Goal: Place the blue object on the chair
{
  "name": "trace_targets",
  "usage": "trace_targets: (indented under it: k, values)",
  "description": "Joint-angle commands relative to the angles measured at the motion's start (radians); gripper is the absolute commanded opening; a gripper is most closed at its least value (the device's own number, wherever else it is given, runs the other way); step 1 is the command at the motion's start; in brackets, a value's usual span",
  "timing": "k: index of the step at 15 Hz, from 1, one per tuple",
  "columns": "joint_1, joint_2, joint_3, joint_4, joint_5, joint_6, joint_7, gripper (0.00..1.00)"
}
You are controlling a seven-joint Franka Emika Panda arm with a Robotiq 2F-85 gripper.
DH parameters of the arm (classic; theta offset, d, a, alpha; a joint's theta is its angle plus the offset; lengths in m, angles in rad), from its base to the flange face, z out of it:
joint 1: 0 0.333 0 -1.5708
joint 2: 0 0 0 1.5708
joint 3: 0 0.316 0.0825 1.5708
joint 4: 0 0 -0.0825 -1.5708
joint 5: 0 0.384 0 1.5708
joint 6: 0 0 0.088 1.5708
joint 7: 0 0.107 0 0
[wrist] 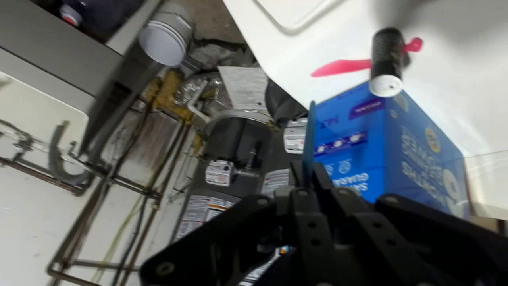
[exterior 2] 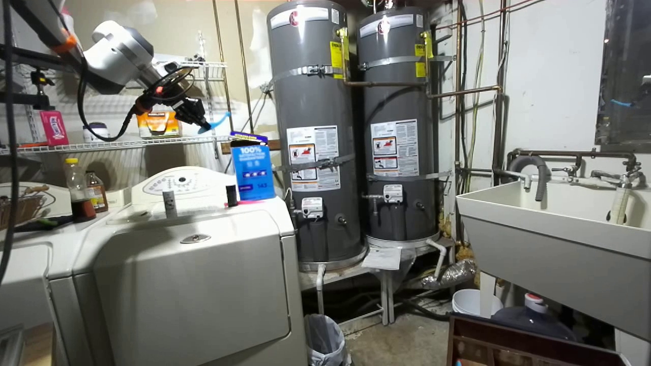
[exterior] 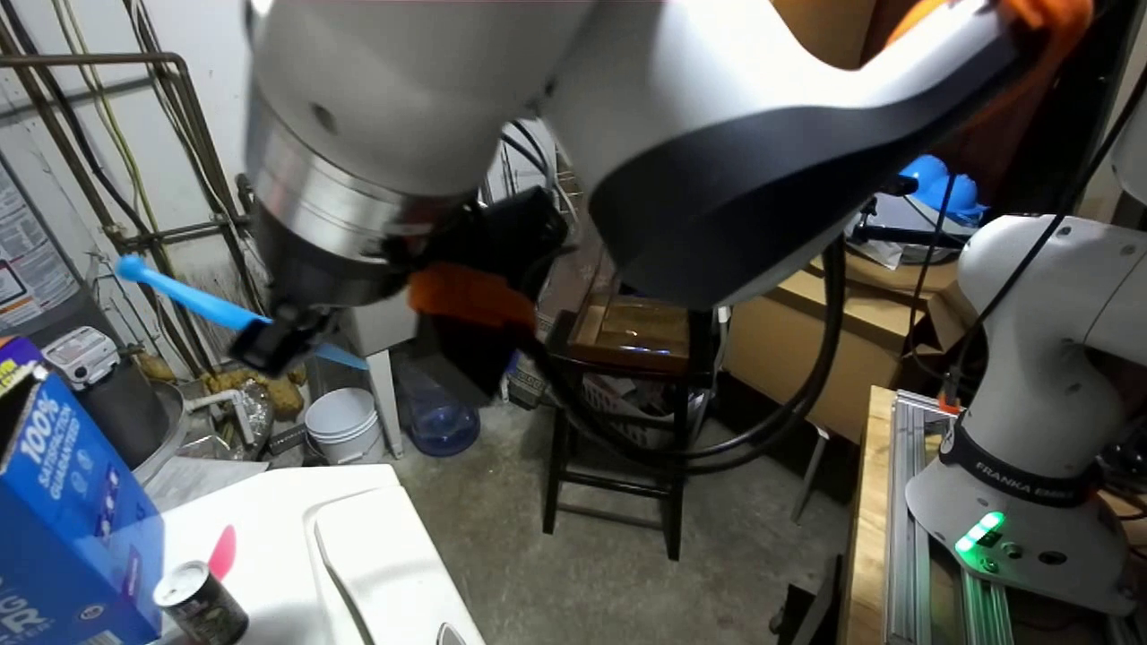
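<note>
holding blue stick (exterior: 202, 305) above white appliance (exterior: 278, 528)

Open floor (exterior: 529, 582) lies at the lower middle of an exterior view, between the machine (exterior: 394, 537) and the chair (exterior: 627, 356). Across the top spans the arm (exterior: 735, 188); in the frame its looped cable (exterior: 823, 354) crosses the chair, and a brown box (exterior: 780, 345) stands just to the chair's right. At left, the stick (exterior: 202, 303) juts out on both sides of the gripper (exterior: 264, 348), adding to its width. At lower left, the carton (exterior: 72, 511) and can (exterior: 202, 605) stand up from the machine. In an exterior view, the tanks (exterior 2: 315, 101) bar the middle, and a shelf (exterior 2: 196, 140) runs across the upper left.
</note>
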Motion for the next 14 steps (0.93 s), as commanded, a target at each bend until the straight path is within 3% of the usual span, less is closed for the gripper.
trace_targets:
  k: [1,2,5,9,14]
  values:
    - [-0.113,-0.170,0.138,-0.244,-0.053,-0.051,0.235,0.01]
    - [-0.149,-0.073,0.166,-0.105,-0.047,-0.068,0.133,0.05]
    - [-0.222,-0.137,0.247,-0.208,-0.035,-0.063,0.198,0.05]
    - [-0.230,-0.148,0.254,-0.219,-0.034,-0.062,0.202,0.01]
    - [-0.475,-0.240,0.334,-0.361,-0.013,-0.081,0.214,0.01]
